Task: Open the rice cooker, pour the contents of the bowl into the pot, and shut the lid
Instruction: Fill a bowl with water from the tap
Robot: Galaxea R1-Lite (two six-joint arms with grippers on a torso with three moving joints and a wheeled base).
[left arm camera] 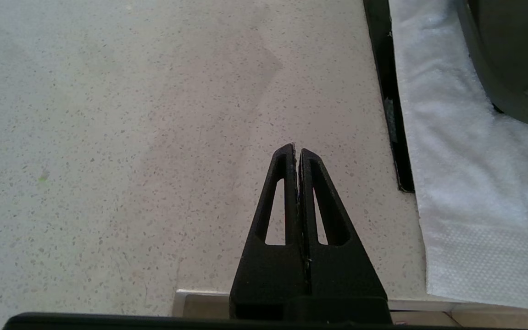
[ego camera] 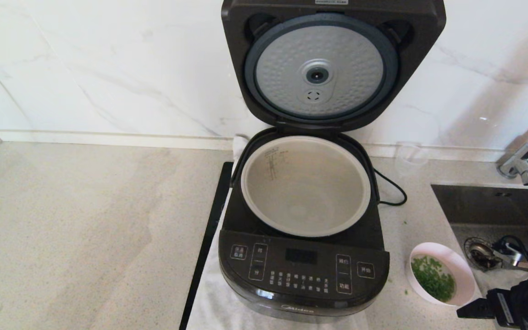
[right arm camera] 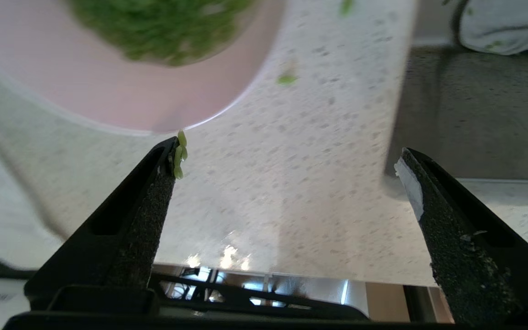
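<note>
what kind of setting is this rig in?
Most likely a home-style kitchen counter: a speckled stone worktop against a marble-look wall, a steel sink with tap at the right, and an open glossy black rice cooker.

raised lid (ego camera: 332,64) blocks behind, pot (ego camera: 305,185) mouth open above

Uneven daylight fills all three views. A soft grey shadow falls onto the marble wall near the tap, and broad pale bands of shadow cross the desk (ego camera: 85,220). In the right wrist view the bowl (right arm camera: 121,87) just beyond the claw's left tip is smeared with blur (its greens too), and glare spots glint on the desk edge below.
</note>
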